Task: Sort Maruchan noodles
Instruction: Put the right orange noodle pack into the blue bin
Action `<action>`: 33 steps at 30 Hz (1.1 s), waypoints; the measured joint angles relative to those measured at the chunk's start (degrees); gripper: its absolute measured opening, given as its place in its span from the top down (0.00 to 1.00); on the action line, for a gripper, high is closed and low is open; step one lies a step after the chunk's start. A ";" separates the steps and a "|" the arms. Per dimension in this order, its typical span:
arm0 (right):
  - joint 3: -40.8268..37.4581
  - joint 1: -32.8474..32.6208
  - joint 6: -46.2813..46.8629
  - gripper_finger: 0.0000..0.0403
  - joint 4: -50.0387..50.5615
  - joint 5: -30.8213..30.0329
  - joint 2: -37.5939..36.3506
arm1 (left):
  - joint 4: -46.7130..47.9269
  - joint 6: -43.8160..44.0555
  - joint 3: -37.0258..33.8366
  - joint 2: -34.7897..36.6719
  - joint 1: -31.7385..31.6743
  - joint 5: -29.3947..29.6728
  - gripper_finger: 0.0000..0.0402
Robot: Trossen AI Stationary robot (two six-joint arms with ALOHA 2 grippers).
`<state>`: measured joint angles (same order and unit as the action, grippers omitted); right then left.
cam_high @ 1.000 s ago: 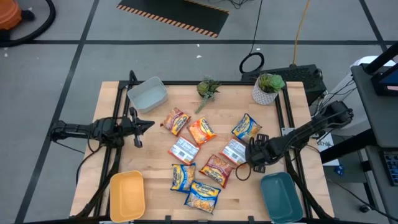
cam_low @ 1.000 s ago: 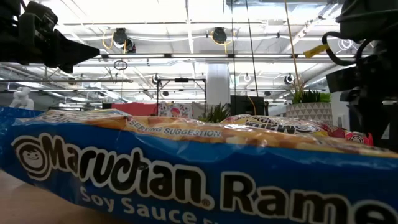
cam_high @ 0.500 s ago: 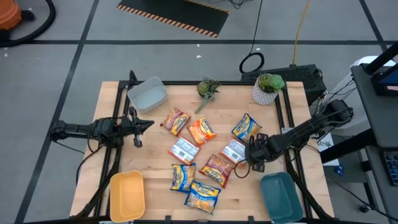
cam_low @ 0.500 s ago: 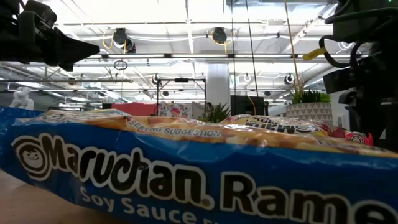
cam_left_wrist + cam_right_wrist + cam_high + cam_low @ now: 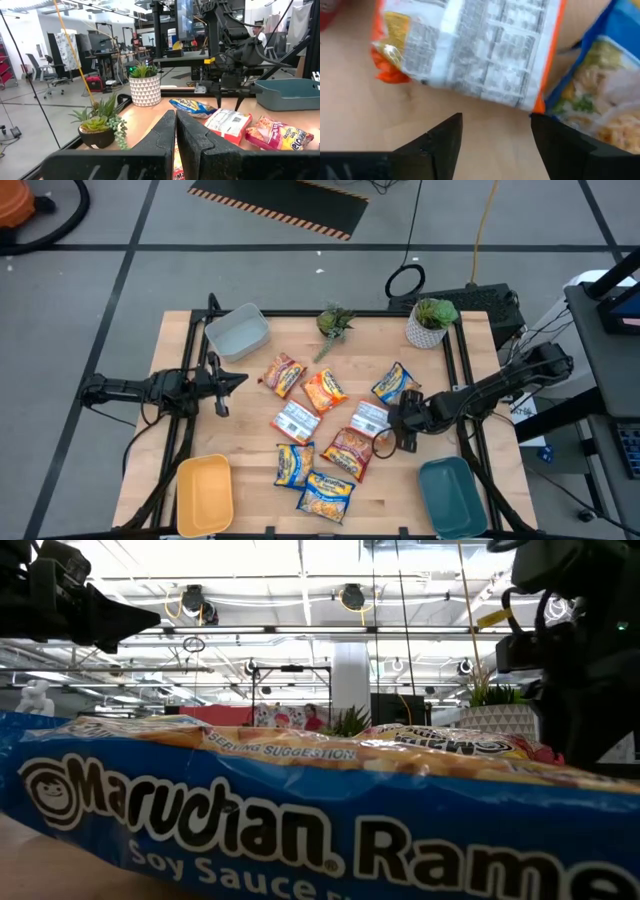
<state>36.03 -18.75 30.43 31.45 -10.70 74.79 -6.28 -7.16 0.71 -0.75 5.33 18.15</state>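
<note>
Several Maruchan noodle packets lie flat on the wooden table (image 5: pixel 250 420). They include an orange one (image 5: pixel 324 390), a blue-and-yellow one (image 5: pixel 396 383), a red-and-yellow one (image 5: pixel 348 452) and a white one with orange edges (image 5: pixel 372 418). My right gripper (image 5: pixel 392 428) hangs open, pointing steeply down, just beside the white packet (image 5: pixel 470 45). Its fingers (image 5: pixel 445 140) stand over bare wood and touch nothing. The blue packet (image 5: pixel 600 100) is close by. My left gripper (image 5: pixel 225 383) waits shut at the table's left edge, held level (image 5: pixel 175 135).
A grey bin (image 5: pixel 237 332) stands at the far left corner, a yellow bin (image 5: pixel 204 493) at the near left and a teal bin (image 5: pixel 453 495) at the near right. Two potted plants (image 5: pixel 334 323) (image 5: pixel 431 320) stand along the far edge. One blue packet (image 5: pixel 300 820) fills the low view.
My right gripper has shifted a little toward the table's left and up, closing in on the white packet, and has tipped slightly. The white packet has moved slightly; the other packets have not moved.
</note>
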 joint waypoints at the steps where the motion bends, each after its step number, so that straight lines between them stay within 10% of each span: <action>1: 0.02 0.19 -0.24 0.47 -0.30 -0.02 0.04 | 0.04 0.00 0.00 0.02 -0.01 0.00 0.95; 33: 2.97 1.08 -6.92 0.46 0.10 -4.81 -3.37 | 0.15 -1.13 0.00 0.01 0.00 0.52 0.95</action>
<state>39.00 -17.67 23.52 31.55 -15.51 71.42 -6.13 -8.29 0.71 -0.75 5.33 18.68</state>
